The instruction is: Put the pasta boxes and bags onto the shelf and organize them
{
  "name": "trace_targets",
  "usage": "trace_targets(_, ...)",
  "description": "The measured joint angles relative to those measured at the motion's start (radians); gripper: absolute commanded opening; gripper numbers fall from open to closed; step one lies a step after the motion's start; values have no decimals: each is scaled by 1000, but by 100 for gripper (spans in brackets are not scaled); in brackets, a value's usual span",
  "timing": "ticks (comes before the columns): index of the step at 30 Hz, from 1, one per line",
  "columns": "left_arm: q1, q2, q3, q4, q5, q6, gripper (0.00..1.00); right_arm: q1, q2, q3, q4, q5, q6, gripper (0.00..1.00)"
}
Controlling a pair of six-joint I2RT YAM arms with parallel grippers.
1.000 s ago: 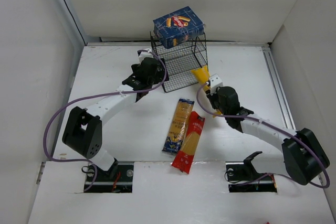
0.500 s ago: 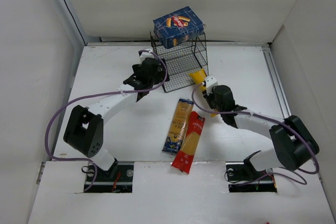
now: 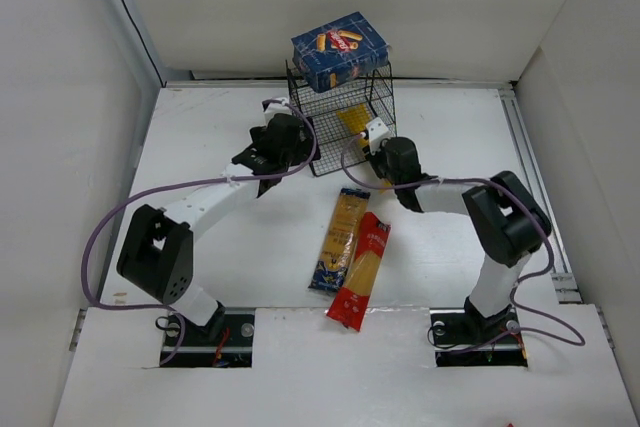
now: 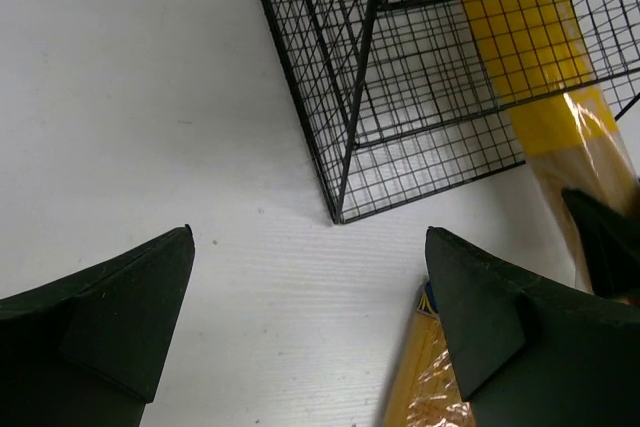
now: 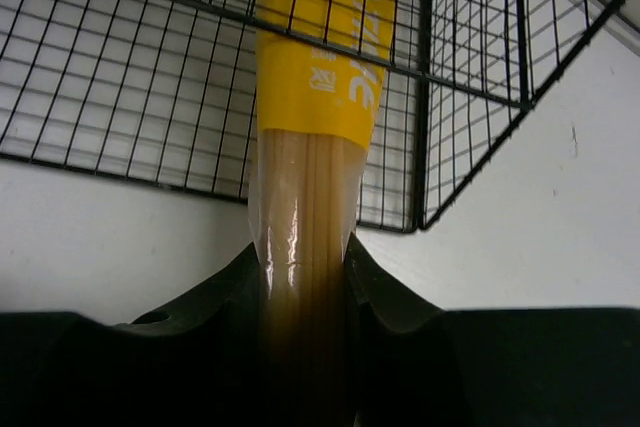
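Right gripper [image 5: 302, 262]: pinching yellow bag [image 5: 318, 87].
Change: bag's far end now inside shelf [image 3: 328, 147].
Left gripper [image 4: 308, 247]: spread, empty.
Remaining: red bag [image 3: 362, 269], orange bag [image 3: 342, 235].

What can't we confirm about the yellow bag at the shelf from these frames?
- Yellow bag far end: cut off by the top edge in the right wrist view; behind shelf mesh in the top view.
- Which tier it rests on: cannot tell, wires overlap.
- Its near end: only partly visible past the right gripper.
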Motion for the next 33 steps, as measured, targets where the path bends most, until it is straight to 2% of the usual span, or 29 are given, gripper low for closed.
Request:
trace_targets(2,0,-27,-24,-10,3,1,100,-7,45,30,30,-11,-5,0)
trace_targets(4,0,-55,-42,-21,8,1,100,-12,83,47,64,-14,-9,16)
trace_targets(5,0,-69,-51,-24,10,1,100,-13,101,55,75,-16,-9,29)
trace_targets(6,0,-87,-60,-28,14,1,100,-14,116,64,80,-17,-9,59)
trace_targets(7,0,-97,-64,-31,17,1,100,-15,128,71,87,-18,-5,99)
trace_targets(12,0,-128,-72,-35,25,-6,100,-14,101,87,151,-6,-9,99)
trace_targets(16,0,-140,-80,-55,28,-21,100,5,-74,29,69,53,27,99)
trace_targets(20,0,-202,-138,-70,35,-45,100,89,-362,-64,-129,127,156,99)
trace_targets(24,0,-283,-202,-90,43,-79,100,271,-551,-88,-373,194,345,99)
trace_targets(28,-25,-340,-238,-114,34,-121,100,435,-576,-106,-623,215,568,99)
trace_targets(33,-72,-366,-259,-151,28,-160,100,587,-513,-150,-846,224,795,99)
